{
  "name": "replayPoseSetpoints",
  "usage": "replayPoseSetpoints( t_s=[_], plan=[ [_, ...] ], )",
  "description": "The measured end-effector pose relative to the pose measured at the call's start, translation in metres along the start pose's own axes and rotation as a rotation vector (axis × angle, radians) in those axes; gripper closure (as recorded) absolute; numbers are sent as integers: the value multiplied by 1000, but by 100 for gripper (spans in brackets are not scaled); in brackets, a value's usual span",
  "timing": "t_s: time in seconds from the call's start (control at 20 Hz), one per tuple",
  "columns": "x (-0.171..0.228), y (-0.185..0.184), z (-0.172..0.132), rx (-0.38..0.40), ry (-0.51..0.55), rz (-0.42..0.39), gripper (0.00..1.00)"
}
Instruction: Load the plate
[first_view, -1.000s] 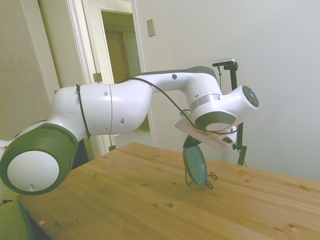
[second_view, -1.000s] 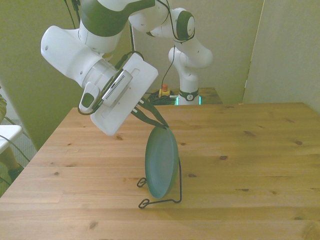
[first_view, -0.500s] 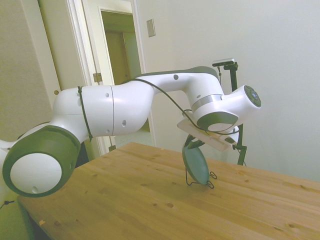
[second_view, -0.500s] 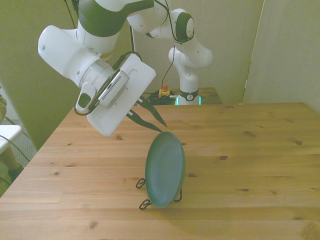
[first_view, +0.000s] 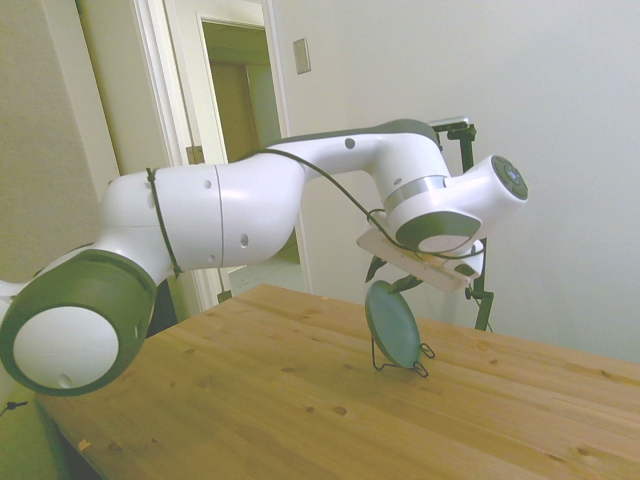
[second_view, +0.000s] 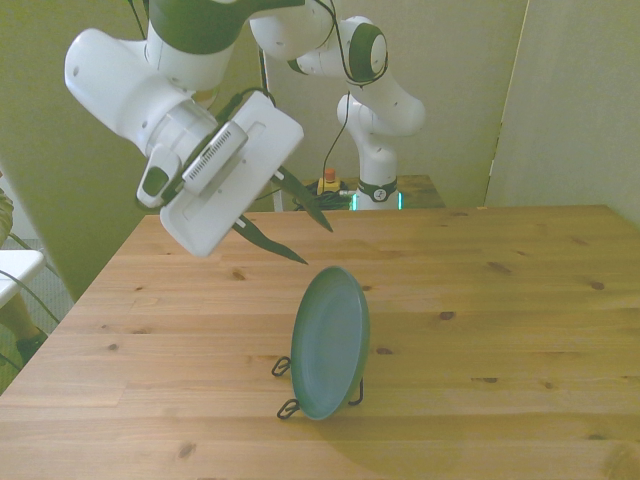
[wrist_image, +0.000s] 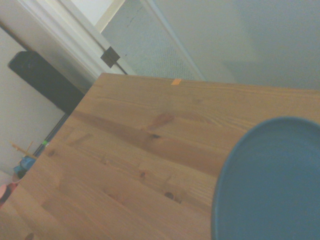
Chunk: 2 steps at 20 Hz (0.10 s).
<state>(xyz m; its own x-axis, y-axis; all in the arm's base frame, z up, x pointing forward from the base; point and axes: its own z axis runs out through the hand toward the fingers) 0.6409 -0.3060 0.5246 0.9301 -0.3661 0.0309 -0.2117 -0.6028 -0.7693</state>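
plate — upright on wire rack; jaws — spread, empty, above and apart from it

I count one plate on my tabletop, and one thin dark wire stand under it. My one tool has two dark fingers. Beyond the far edge I see the base of my own white arm. In the side view there is one doorway and one wall switch plate.
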Motion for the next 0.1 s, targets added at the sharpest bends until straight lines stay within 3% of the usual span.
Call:
replayPoseSetpoints(
  t_s=[0.1],
  plan=[
    [-12,-20,-25,-26,69,-37,0]
  ],
)
